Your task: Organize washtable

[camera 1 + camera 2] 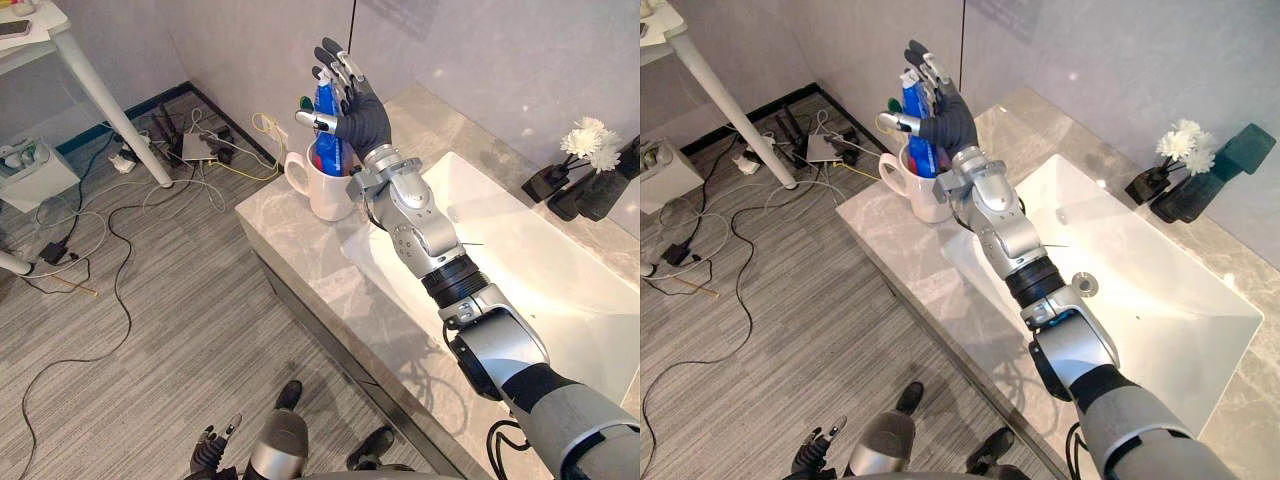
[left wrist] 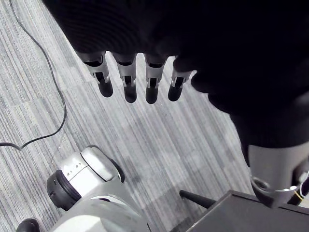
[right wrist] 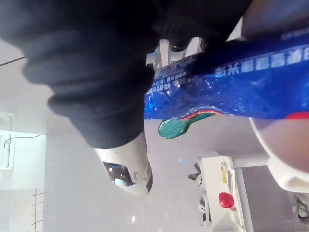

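Note:
A white mug [image 1: 322, 190] stands at the left end of the grey marble washtable [image 1: 290, 240]. In it a blue toothpaste tube [image 1: 325, 110] stands upright beside a toothbrush with a green head [image 3: 174, 128]. My right hand [image 1: 360, 118] is raised just above the mug, against the tube, with its fingers straight and spread and its thumb out, curled round nothing. The right wrist view shows the tube [image 3: 231, 92] running past the hand's dark cover. My left hand [image 1: 212, 450] hangs low by the floor, its fingers [image 2: 128, 79] straight and holding nothing.
A white sink basin [image 1: 560, 290] lies to the right of the mug. A dark vase with white flowers [image 1: 592, 150] and other dark holders stand at the back right. On the carpet to the left are loose cables, a power strip and a white table leg [image 1: 110, 105].

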Robot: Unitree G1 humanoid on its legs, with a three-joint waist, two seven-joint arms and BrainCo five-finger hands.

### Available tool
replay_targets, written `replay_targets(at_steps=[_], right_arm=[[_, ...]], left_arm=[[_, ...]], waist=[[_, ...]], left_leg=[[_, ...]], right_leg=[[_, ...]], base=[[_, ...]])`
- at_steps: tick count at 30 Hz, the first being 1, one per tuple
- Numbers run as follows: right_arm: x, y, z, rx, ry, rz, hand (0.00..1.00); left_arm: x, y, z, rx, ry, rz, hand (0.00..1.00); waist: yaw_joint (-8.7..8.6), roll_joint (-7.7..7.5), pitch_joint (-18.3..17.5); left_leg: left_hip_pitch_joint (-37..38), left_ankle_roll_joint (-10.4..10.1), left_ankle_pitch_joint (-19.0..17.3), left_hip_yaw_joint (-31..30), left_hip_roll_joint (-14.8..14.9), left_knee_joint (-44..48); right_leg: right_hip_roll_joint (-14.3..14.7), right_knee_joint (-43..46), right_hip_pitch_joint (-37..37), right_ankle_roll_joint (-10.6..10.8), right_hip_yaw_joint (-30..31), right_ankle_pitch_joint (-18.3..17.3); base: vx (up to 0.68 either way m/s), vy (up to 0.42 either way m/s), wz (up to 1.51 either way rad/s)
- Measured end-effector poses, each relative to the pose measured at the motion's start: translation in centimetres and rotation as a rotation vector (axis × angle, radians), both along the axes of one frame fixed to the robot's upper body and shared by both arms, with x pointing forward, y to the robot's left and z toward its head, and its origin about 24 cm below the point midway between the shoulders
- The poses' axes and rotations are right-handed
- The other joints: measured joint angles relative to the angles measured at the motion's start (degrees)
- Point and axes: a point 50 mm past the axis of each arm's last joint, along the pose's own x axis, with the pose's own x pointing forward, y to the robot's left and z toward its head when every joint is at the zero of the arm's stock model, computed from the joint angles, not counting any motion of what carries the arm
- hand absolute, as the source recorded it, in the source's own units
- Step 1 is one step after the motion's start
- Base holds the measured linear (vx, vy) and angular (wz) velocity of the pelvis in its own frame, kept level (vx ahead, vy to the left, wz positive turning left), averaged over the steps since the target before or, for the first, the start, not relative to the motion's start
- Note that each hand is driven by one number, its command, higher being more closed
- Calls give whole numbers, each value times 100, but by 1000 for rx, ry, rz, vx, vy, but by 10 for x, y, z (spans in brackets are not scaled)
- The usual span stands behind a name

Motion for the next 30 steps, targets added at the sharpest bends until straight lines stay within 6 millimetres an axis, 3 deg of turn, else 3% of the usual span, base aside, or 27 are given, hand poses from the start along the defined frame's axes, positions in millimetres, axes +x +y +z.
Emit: replay_targets(at_steps=[6,16,25,30], right_arm=[[-5,-2,-4,18,-5,8,0],[-23,-17,9,86,-105,28,0],[-60,-67,28,211,-300,-2,0],[-88,-120,41,237,-456,-124,0]], left_arm=[[0,0,0,0,2,-1,0],[-3,1,-1,0,14,-1,0],[-12,5,-3,5,46,2,0],[-21,10,-5,14,88,19,0]], waist=[[-14,-3,-2],[-147,-32,-20],[-392,-110,-129],[-696,-162,-424]], left_leg=[[19,0,0,7,1,0],[117,1,1,58,0,-22],[220,1,0,292,2,-74],[215,23,-15,451,-11,-91]], right_leg=[[-1,0,14,0,6,0],[-1,-1,62,0,80,1],[3,-2,17,-2,315,6],[9,-4,-94,-6,494,35]], base=[[0,0,0],[1,1,-2],[5,12,-12],[9,16,-17]])
